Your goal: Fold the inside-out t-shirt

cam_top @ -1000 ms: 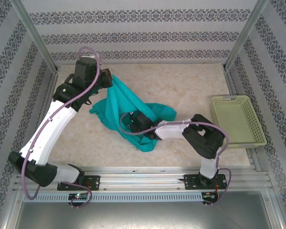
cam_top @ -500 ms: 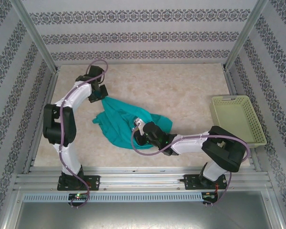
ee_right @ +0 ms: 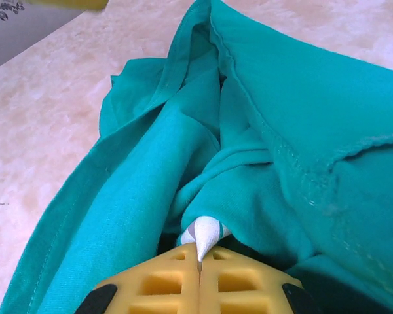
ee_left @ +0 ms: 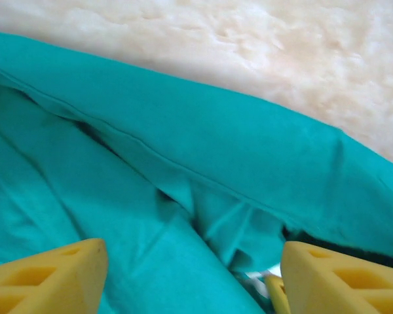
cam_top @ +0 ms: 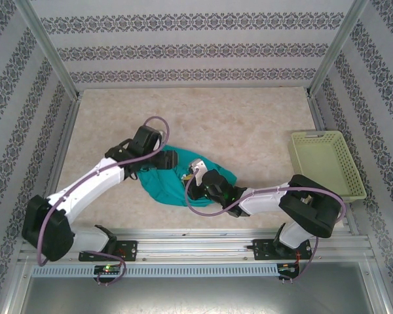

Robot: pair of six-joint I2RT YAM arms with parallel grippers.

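Right wrist view showed my right fingers (ee_right: 200,265) clamped on the shirt (ee_right: 301,98); left fingers (cam_top: 170,159) hung open, empty, above it; I judged pinching one layer between them best.

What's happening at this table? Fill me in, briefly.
Two robot arms are working on a teal t-shirt, which lies bunched up on the table, not yet folded. The right gripper is shut on a fold of it, with what looks like the white tag poking out at its fingertips. The left gripper hovers open over the cloth, holding nothing. A pale green basket sits off to the right.
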